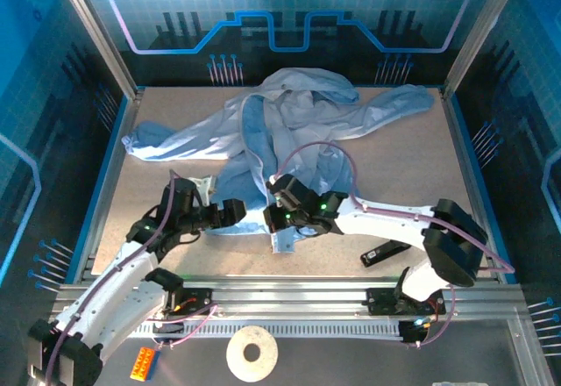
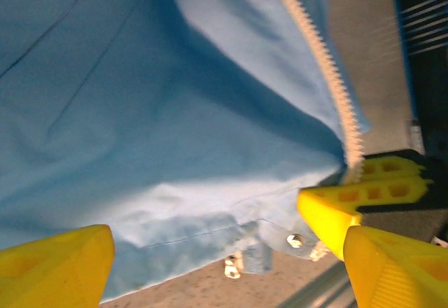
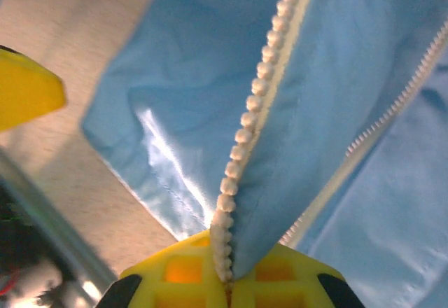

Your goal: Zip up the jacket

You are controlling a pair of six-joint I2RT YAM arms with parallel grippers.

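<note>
Left gripper (image 1: 237, 212), above the jacket (image 1: 298, 110) at its near hem: fingers (image 2: 56, 266) spread wide, holding nothing. Jacket lies crumpled and unzipped on the table (image 1: 421, 175), sleeves flung to either side. Right gripper (image 1: 279, 228) at the jacket's near hem: fingers (image 3: 175, 276) clamped together on the bottom of the zipper strip (image 3: 245, 126).

Blue light tints the overhead view, dim at its edges. The yellow plastic fingers (image 2: 56, 262) blur along the left wrist view's bottom. Glare streaks the crinkly light blue jacket (image 3: 168, 147) centre left in the right wrist view.
</note>
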